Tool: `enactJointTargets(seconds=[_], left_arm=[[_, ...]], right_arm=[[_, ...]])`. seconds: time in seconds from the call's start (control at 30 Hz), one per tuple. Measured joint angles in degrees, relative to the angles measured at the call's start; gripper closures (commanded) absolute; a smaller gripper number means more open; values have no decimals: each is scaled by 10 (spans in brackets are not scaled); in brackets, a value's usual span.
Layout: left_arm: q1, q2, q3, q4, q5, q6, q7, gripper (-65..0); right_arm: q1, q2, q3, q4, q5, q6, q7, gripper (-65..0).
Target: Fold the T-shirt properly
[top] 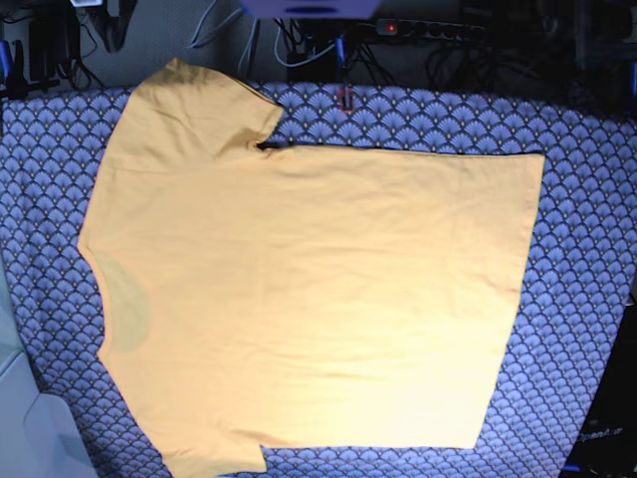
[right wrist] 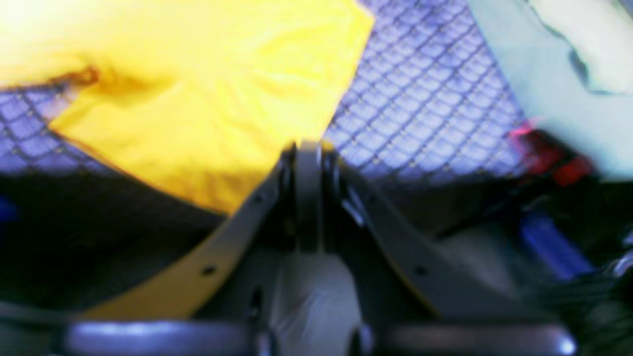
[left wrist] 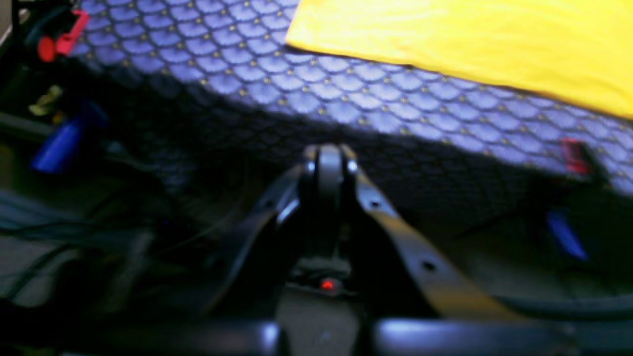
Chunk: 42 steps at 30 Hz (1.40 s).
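On the desk (top: 587, 249), on a blue scale-patterned cloth (top: 597, 179), the T-shirt (top: 309, 299) lies flat and unfolded: neck at the left of the base view, one sleeve at upper left, the other at lower left, hem at right. A thin dark thread runs along the upper edge. The right gripper's fingertips show at the upper left of that view. The right gripper (right wrist: 309, 148) has its fingers together, empty, just off a sleeve corner. The left gripper (left wrist: 330, 153) has its fingers together, empty, apart from the shirt's edge. Risk: a pinch may catch the cloth beneath or one fabric layer only, dragging the shirt askew.
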Motion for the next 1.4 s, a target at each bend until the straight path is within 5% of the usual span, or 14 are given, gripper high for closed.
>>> enactJointTargets(seconds=[0.27, 0.4, 0.6, 0.77, 0.83, 1.13, 1.4], left_arm=[[-95, 6, -152, 62, -92, 0, 260, 0], [-131, 6, -183, 72, -104, -4, 338, 0], [-163, 7, -199, 75, -103, -3, 393, 0], [-173, 8, -199, 76, -102, -4, 400, 0], [-173, 7, -199, 76, -102, -2, 400, 0], [-200, 8, -224, 76, -100, -3, 450, 0], [-238, 7, -263, 76, -102, -2, 497, 0]], right_arm=[[157, -1, 99, 31, 145, 203, -374, 0], [233, 5, 179, 35, 198, 307, -541, 0], [342, 24, 305, 34, 210, 306, -734, 0], [391, 33, 338, 32, 205, 306, -855, 0], [398, 34, 332, 31, 208, 306, -874, -9], [409, 15, 306, 31, 214, 306, -915, -265], [452, 19, 308, -14, 215, 306, -947, -279]])
